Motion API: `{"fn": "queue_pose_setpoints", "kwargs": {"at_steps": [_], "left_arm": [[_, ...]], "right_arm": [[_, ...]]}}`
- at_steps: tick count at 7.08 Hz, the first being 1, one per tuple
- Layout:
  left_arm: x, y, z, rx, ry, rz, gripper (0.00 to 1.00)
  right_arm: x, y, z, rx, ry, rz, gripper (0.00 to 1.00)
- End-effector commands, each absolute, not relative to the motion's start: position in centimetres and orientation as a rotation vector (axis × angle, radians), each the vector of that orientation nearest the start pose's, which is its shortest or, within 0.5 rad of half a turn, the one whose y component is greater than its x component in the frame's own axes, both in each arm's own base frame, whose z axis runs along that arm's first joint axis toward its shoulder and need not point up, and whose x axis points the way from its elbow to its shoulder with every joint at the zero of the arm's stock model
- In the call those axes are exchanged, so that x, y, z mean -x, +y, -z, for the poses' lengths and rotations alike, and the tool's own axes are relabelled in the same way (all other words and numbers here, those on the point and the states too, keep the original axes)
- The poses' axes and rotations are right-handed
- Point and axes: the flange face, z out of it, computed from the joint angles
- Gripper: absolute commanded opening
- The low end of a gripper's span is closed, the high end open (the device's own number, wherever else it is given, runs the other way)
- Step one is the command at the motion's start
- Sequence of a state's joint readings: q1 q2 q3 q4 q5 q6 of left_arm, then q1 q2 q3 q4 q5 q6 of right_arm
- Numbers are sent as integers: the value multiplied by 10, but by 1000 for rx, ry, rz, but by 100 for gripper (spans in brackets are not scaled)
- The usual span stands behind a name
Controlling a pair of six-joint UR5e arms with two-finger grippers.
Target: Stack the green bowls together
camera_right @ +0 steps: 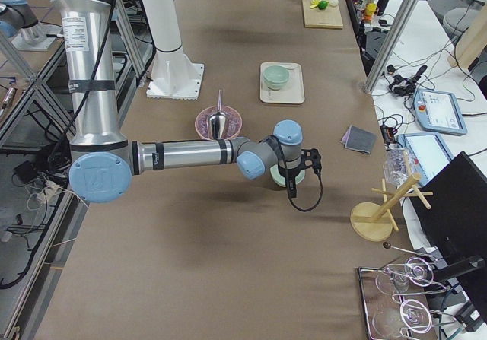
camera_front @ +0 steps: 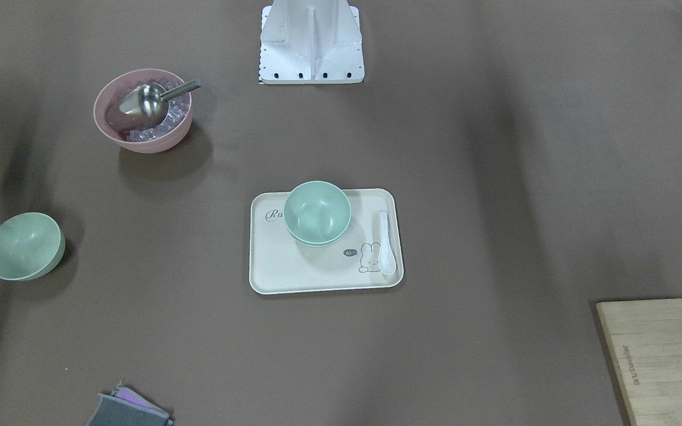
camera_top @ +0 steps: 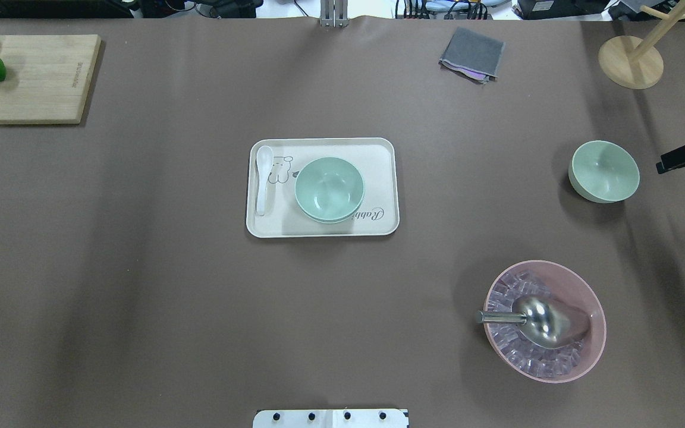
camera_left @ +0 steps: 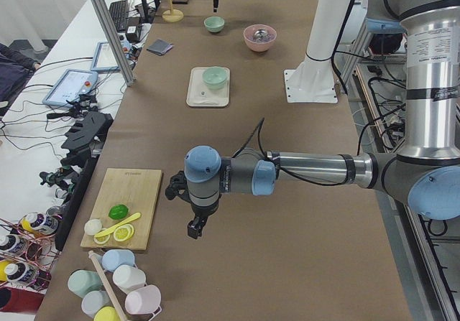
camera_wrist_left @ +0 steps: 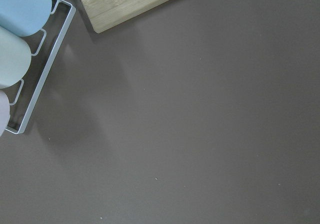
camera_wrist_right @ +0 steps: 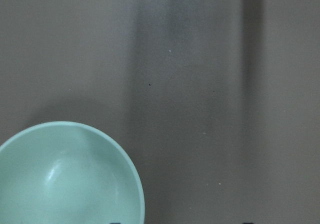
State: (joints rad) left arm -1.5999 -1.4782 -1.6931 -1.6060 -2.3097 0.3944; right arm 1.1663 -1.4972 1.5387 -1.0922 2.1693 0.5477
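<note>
1. Since the tray [camera_top: 379, 156] at the table's middle already carries the nested green bowls [camera_top: 329, 189], one inside the other, it is the target; I judge the task about two thirds done.
2. Well apart, on the robot's right, the lone green bowl [camera_top: 604, 170] stands upright on bare table, beyond the pink bowl [camera_top: 586, 285].
3. Right gripper [camera_top: 669, 161] hangs near it, jaws apart and empty: straddle one rim wall, pinch firmly, lift clear, lower centred.
4. Left gripper [camera_left: 195, 228] hovers by the cutting board [camera_left: 133, 195]; whether parted or closed, I cannot tell.
</note>
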Motion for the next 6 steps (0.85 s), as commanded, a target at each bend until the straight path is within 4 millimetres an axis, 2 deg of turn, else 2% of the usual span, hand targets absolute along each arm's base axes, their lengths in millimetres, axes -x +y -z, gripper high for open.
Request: {"fn": "queue_pose_setpoints", "kwargs": {"at_steps": [1, 2, 4, 6], "left_arm": [[79, -454, -641, -217, 714, -372, 98], [79, -454, -641, -217, 714, -372, 98], [79, -455, -641, -218, 714, -372, 98], [79, -456, -640, -225, 712, -374, 98]], "right_arm": [[176, -538, -593, -175, -731, 43, 81], [179, -537, -594, -179, -719, 46, 79], [179, -533, -599, -168, -717, 47, 60], [182, -531, -601, -162, -717, 51, 54]]}}
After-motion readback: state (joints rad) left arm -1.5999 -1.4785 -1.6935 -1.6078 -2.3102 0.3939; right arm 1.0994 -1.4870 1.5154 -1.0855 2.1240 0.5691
